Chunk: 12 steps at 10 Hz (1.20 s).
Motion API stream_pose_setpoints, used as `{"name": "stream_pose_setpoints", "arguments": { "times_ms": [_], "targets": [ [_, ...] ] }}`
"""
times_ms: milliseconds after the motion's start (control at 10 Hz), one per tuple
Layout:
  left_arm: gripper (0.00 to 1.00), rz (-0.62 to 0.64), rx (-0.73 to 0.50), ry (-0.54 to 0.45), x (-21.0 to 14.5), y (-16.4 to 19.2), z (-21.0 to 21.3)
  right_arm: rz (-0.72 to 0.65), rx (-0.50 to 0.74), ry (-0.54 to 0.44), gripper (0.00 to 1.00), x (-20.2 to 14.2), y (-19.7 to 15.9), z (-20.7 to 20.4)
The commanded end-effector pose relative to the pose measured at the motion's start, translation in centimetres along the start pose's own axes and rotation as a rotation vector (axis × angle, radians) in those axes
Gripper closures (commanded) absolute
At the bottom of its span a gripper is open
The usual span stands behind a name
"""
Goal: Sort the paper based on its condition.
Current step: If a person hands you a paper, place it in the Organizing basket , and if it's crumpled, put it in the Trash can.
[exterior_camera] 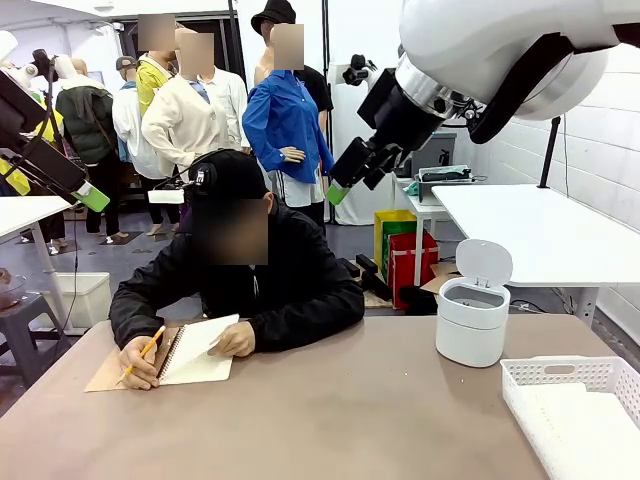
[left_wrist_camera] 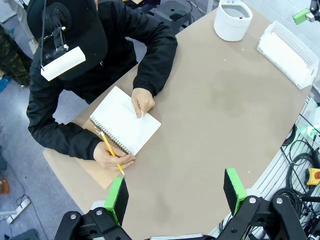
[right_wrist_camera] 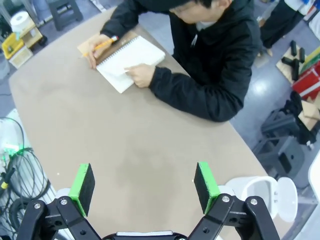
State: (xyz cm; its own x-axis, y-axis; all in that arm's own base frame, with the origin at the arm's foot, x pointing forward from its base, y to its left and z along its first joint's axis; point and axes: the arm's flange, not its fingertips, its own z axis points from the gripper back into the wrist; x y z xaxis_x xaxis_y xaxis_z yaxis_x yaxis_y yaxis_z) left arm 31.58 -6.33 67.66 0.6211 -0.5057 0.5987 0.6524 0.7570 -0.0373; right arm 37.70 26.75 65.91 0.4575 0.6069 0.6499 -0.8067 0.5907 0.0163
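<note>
Loose paper sheets lie in the white basket; wads are out of view. At the far side a person writes with a yellow pencil (exterior_camera: 148, 349) in a spiral notebook (exterior_camera: 203, 348) with a tan cover, one hand resting on its white page (left_wrist_camera: 125, 121). My left gripper (left_wrist_camera: 176, 195) hangs open high above the table's near left part, nothing between its green pads. My right gripper (right_wrist_camera: 144, 181) is open too, high over the table's middle and empty. In the front view the right gripper (exterior_camera: 345, 183) is raised at top centre and the left gripper (exterior_camera: 88, 194) at the left edge.
A white bin (exterior_camera: 470, 325) with its flip lid up stands at the table's far right. A white slotted basket (exterior_camera: 572, 398) sits at the near right corner; sheets lie in it. The brown tabletop (exterior_camera: 330, 400) stretches bare between them and the notebook.
</note>
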Motion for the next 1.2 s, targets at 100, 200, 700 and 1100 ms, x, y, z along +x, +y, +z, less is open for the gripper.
{"name": "stream_pose_setpoints", "arguments": {
  "times_ms": [100,200,700,1100],
  "targets": [
    [0.00,0.000,0.002,-0.005,-0.01,0.06,0.02,-0.009,0.073,-0.110,0.00,1.35,0.35,0.35],
    [0.00,0.000,0.002,-0.005,-0.01,0.06,0.02,-0.013,0.078,-0.117,0.00,1.48,0.44,0.42],
    [0.00,0.000,0.002,-0.005,-0.01,0.06,0.02,-0.029,0.054,-0.090,0.00,1.56,1.07,0.96],
    [0.00,0.000,0.002,-0.005,-0.01,0.06,0.02,-0.029,0.054,-0.090,0.00,1.56,1.07,0.96]
  ]
}}
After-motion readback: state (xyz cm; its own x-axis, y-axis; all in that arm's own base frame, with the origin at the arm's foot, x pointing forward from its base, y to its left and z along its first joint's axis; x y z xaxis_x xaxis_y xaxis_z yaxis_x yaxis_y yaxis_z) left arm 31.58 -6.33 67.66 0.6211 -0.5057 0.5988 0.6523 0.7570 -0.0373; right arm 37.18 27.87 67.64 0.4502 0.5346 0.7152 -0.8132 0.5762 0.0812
